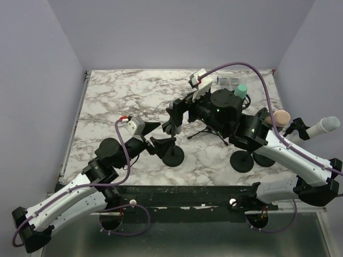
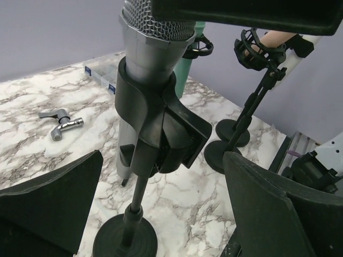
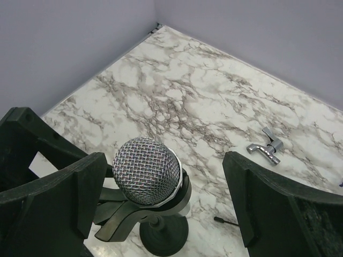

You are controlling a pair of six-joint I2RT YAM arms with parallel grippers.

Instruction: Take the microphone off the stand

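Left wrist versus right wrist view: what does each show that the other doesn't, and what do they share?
Only the left wrist view: the microphone's grey body running down through the clip, a second stand with a shock mount to the right, and a teal container behind. Only the right wrist view: the domed top of the mesh head and the table's far corner. Both: the microphone seated in its black clip, the stand's round base, and the chrome tap fitting on the marble.

Metal-mesh microphone (image 3: 147, 170), matt black plastic stand (image 2: 155, 128), smooth marble-look table (image 1: 134, 91)
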